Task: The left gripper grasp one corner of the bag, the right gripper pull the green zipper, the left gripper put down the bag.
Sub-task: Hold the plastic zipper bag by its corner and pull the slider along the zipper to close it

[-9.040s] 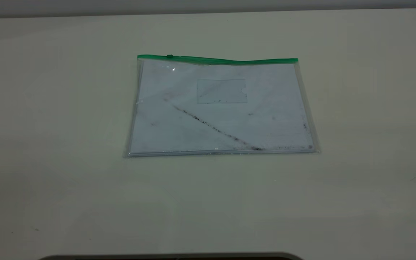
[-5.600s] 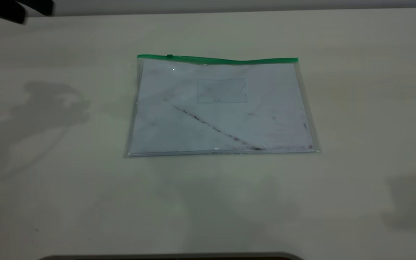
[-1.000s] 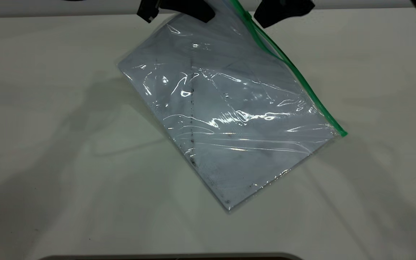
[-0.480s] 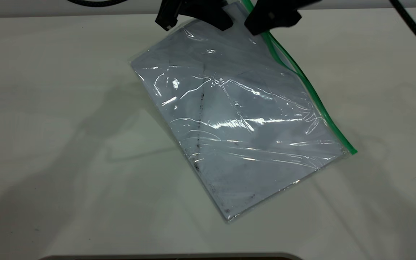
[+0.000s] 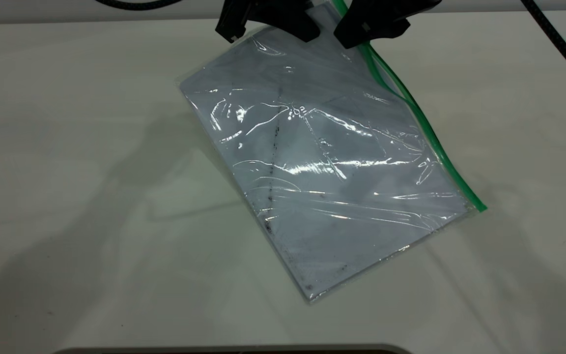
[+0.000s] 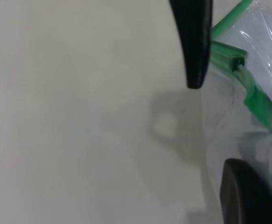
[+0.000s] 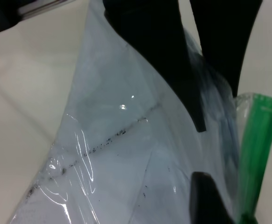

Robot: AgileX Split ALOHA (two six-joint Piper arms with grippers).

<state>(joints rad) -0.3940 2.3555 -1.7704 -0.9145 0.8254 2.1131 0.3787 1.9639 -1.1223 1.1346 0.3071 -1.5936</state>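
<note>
Exterior view: the left gripper (image 5: 268,22) sits at 12 o'clock of the scene, clenched on the raised corner of the bag (image 5: 329,169), with the right gripper (image 5: 371,27) just beside it at 1 o'clock, against the green zipper (image 5: 423,130). Half a second ago the right gripper was in nearly the same spot, and the bag has barely shifted; nine seconds ago it lay flat on the table (image 5: 67,196) with no arm in view. So the lift is done and, by my reading, the zipper pull is only starting. The bag hangs toward 5 o'clock, its low corner touching the table.

Left wrist view: one dark finger (image 6: 192,42) presses the bag's edge, with the green slider tab (image 6: 229,55) touching it at 3 o'clock and the zipper running toward 4 o'clock.

Right wrist view: the right gripper's fingers (image 7: 211,200) straddle the green strip at 5 o'clock; whether they have pinched it I cannot tell.
</note>
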